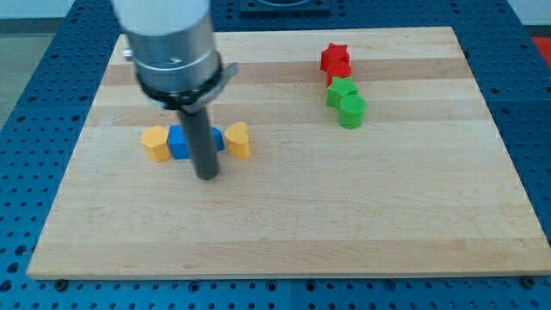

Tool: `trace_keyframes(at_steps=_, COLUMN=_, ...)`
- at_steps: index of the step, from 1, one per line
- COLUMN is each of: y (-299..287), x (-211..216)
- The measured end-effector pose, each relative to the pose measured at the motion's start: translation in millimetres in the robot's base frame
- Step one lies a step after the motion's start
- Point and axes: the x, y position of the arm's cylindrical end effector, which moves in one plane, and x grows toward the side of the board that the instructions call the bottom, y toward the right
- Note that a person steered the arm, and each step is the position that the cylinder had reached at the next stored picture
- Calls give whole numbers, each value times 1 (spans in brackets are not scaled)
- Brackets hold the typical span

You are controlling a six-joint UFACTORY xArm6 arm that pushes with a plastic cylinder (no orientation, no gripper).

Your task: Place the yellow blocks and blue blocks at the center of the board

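A yellow hexagon block (pixel 156 143) lies at the view's left of the board. A blue block (pixel 179 142) touches its right side. Another blue block (pixel 218 139) peeks out to the right of my rod, mostly hidden by it. A yellow heart-shaped block (pixel 238 139) sits at the right end of this row. My tip (pixel 207 176) rests on the board just below the row, in front of the blue blocks.
A red star block (pixel 336 60) lies at the view's top right. A green block (pixel 341 91) and a second green block (pixel 351 111) sit just below it. The wooden board (pixel 284 224) is ringed by a blue pegboard table.
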Motion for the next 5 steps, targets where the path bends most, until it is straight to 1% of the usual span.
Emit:
trace_keyframes(at_steps=2, y=-109, x=1)
trace_keyframes(at_steps=3, y=-135, x=-11)
trace_keyframes(at_steps=4, y=-127, x=-28)
trace_keyframes(at_steps=5, y=-98, x=-31)
